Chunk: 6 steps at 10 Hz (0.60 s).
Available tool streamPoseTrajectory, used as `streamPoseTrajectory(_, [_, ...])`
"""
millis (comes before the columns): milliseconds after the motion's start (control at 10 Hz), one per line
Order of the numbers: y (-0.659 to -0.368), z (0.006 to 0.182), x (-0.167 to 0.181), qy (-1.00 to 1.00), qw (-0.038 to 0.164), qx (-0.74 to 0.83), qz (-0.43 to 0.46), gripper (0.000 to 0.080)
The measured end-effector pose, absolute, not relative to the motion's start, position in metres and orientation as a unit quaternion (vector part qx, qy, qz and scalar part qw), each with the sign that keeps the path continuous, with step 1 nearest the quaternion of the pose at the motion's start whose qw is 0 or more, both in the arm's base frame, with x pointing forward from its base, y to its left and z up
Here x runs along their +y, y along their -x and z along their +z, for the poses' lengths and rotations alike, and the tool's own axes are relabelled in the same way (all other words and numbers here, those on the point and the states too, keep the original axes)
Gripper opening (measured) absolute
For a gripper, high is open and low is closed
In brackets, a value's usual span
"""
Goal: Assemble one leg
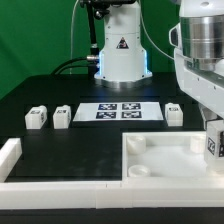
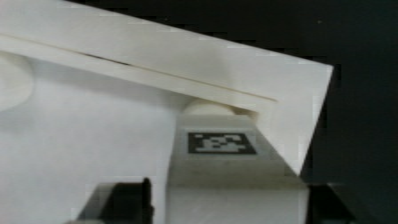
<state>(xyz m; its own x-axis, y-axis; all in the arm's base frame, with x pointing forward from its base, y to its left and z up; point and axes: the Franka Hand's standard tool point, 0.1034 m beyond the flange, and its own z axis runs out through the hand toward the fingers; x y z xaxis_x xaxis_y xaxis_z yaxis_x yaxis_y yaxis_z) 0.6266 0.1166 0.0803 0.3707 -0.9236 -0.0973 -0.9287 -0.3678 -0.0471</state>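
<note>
My gripper (image 1: 212, 135) is at the exterior view's right, opening around a leg (image 1: 212, 147), a small white block with a black-and-white tag. The leg stands upright at the near right corner of the large white square tray-like piece (image 1: 160, 158). In the wrist view the leg (image 2: 221, 150) sits between my dark fingers (image 2: 121, 203), tag facing the camera, over a corner socket of the tray-like piece (image 2: 107, 110); my gripper (image 2: 222, 208) is letting go of the leg's sides. Three more legs stand on the black table: two at the left (image 1: 37, 118) (image 1: 62, 115), one at the right (image 1: 174, 114).
The marker board (image 1: 121, 110) lies flat at the table's middle, in front of the arm's base (image 1: 120, 55). A white raised rail (image 1: 14, 165) runs along the front and left edge of the table.
</note>
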Motion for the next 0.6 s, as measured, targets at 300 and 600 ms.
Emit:
streamPoseTrajectory(300, [-0.6206,0.0787,0.1257,0.923,0.047,0.382,0.019,0.0625])
streamPoseTrajectory(600, [-0.6201,0.0806,0.1258,0.982,0.029,0.187,0.006,0.0648])
